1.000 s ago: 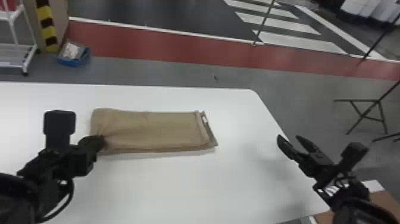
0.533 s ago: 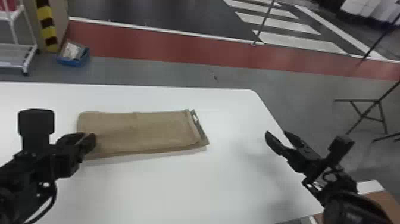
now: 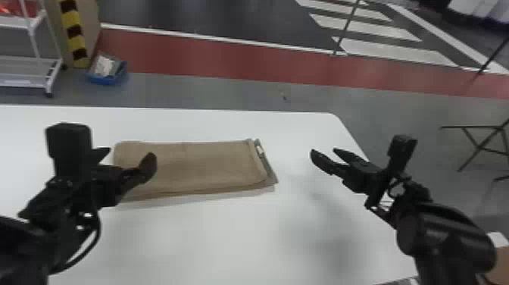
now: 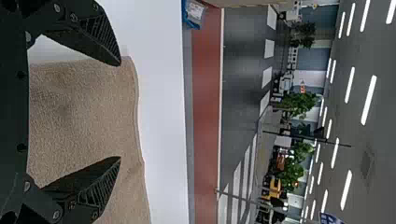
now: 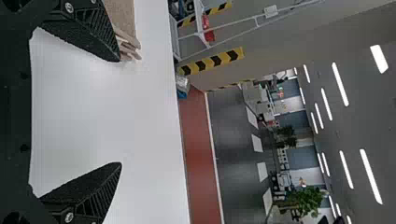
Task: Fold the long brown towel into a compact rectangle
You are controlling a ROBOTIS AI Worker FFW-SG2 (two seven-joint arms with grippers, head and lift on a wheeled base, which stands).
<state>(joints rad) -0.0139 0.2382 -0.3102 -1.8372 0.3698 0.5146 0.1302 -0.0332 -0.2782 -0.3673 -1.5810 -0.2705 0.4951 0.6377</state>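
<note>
In the head view my left gripper [image 3: 128, 158] stands open over the left end of the brown towel [image 3: 204, 163], which lies folded as a flat layered rectangle, its layered edges and a pale label at the right end. My right gripper [image 3: 326, 156] is open above the table, to the right of the towel and apart from it. In the left wrist view the towel [image 4: 84, 112] spreads behind the spread fingers of the left gripper [image 4: 120, 111]. In the right wrist view the towel's layered edge [image 5: 128, 44] is beyond one finger of the open right gripper [image 5: 120, 112].
The white table [image 3: 227, 235] extends around the towel, with its far right corner near the right arm. Beyond it on the floor are a blue bin [image 3: 108, 72], a white rack [image 3: 26, 72] and a black folding stand [image 3: 481, 144].
The left gripper has risen above the towel's left end and its fingers have spread apart. The towel slid slightly left, then stayed. The right gripper has moved left, toward the towel.
</note>
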